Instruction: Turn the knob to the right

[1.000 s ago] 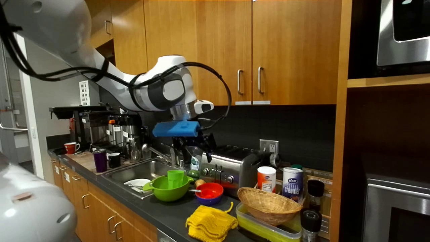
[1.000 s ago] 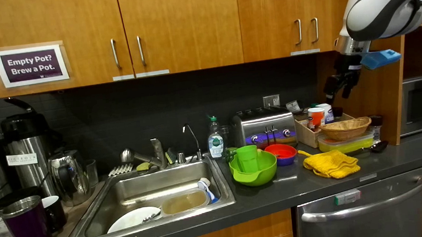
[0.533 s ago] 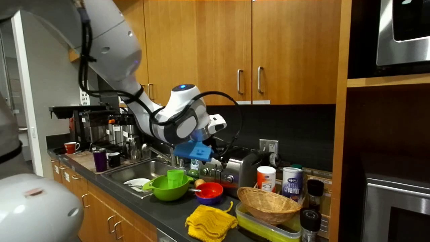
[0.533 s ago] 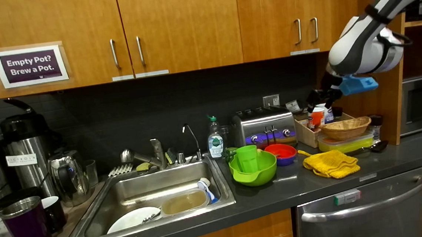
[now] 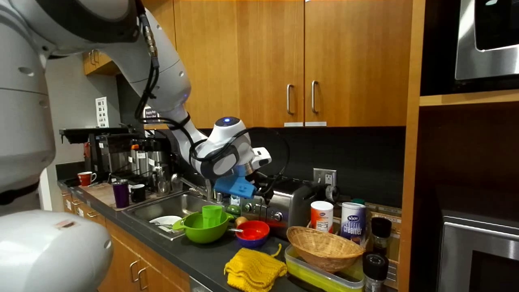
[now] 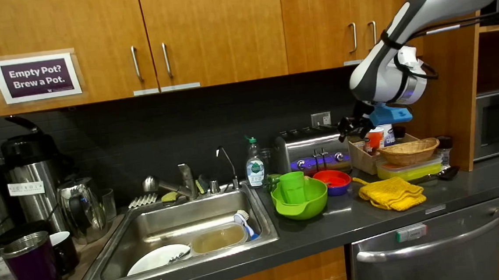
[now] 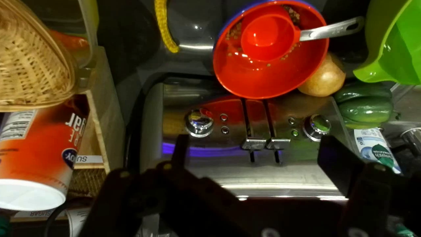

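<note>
the gripper (image 7: pixel 255 140) held its dark fingers (image 7: pixel 338 168) spread wide toward the toaster (image 7: pixel 296 174), though how near to it they hung was hard to judge. one chrome knob (image 7: pixel 199 122) and a second knob (image 7: pixel 316 127) sat on the toaster's front, either side of two levers (image 7: pixel 255 144); just beyond, a red bowl (image 7: pixel 263 80) held a red measuring cup (image 7: pixel 263 36).

In the wrist view I've got a round chrome knob (image 7: pixel 199 122) near one end of the toaster (image 7: pixel 230 166), on its front, reflecting yellow and red. Matching second knob (image 7: pixel 316 127) near the other end, reflecting green, well apart. Can't read either one's rotation or tell which is meant.
</note>
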`<state>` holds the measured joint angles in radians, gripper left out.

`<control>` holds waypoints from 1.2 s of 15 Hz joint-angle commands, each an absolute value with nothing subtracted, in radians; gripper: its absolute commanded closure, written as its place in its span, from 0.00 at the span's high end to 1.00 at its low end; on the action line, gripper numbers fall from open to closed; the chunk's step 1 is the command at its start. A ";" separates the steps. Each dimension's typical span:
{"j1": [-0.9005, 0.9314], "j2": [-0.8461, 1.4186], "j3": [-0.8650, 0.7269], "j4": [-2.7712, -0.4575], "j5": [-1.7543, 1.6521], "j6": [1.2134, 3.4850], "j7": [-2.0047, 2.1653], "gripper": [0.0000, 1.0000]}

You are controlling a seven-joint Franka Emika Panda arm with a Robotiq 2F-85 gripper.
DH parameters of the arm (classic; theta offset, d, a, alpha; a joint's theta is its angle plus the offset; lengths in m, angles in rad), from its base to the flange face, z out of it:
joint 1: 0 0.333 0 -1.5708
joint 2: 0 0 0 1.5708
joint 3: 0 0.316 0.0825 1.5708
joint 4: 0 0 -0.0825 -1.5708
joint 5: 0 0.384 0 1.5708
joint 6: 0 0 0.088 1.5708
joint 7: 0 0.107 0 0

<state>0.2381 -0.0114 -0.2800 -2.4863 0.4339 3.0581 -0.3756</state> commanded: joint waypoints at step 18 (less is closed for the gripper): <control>0.212 0.057 -0.269 -2.312 0.954 2.865 -0.688 1.00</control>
